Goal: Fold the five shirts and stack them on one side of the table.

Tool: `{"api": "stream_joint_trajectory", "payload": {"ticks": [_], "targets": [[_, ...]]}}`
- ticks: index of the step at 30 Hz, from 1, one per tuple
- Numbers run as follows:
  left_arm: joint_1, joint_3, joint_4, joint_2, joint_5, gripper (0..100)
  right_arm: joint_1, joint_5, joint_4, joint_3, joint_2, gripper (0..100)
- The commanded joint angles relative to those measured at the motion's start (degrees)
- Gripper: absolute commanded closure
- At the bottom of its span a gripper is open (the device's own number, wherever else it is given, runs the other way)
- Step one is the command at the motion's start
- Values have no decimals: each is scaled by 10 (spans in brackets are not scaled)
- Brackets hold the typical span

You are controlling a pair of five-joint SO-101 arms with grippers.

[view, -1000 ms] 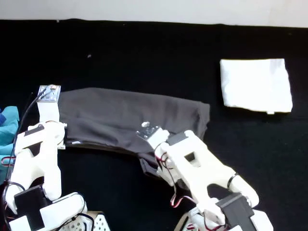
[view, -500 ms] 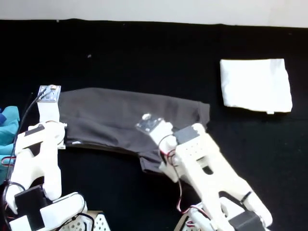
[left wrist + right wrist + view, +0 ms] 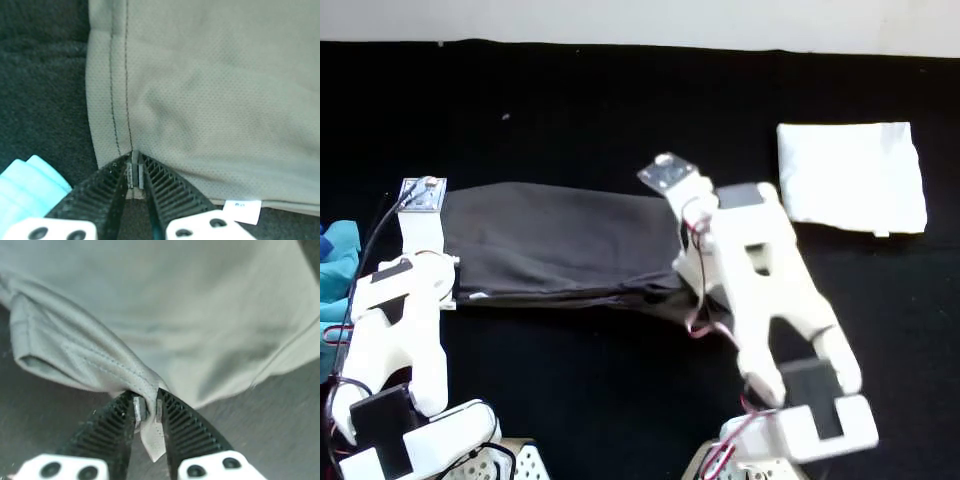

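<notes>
A dark grey shirt (image 3: pixel 550 240) lies as a long folded band across the black table (image 3: pixel 620 110). My left gripper (image 3: pixel 135 175) is shut on the hem corner of the grey shirt (image 3: pixel 210 90) at its left end. My right gripper (image 3: pixel 146 412) is shut on a bunched fold of the grey shirt (image 3: pixel 165 310); in the high view the right arm (image 3: pixel 740 250) stands over the shirt's right end, hiding it. A folded white shirt (image 3: pixel 852 176) lies at the far right. A teal shirt (image 3: pixel 335 265) pokes in at the left edge, and its teal cloth (image 3: pixel 27 177) shows beside my left gripper.
The left arm (image 3: pixel 405 300) stands along the table's left front. A white label (image 3: pixel 241 210) sticks out from the grey shirt's hem. Open black table lies behind the shirt and in front between the arms.
The right arm has swung back and to the right, carrying the grey shirt's lower right flap up over the shirt's right end. The left arm has stayed put.
</notes>
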Motion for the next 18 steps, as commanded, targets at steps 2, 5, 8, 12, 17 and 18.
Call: {"api": "stream_joint_trajectory", "payload": {"ticks": [2, 5, 8, 12, 17, 18], "targets": [[2, 0, -17, 0, -4, 990, 8, 2, 18, -116, 80, 950], [2, 0, -17, 0, -4, 990, 11, -45, 40, -175, 109, 858], [2, 0, -17, 0, -4, 990, 26, -79, 39, -218, 111, 848], [2, 0, -17, 0, -4, 990, 50, -156, 44, -262, 109, 860], [2, 0, -17, 0, -4, 990, 31, -145, 124, -272, 74, 861], [2, 0, -17, 0, -4, 990, 17, -139, 143, -272, 61, 863]]}}
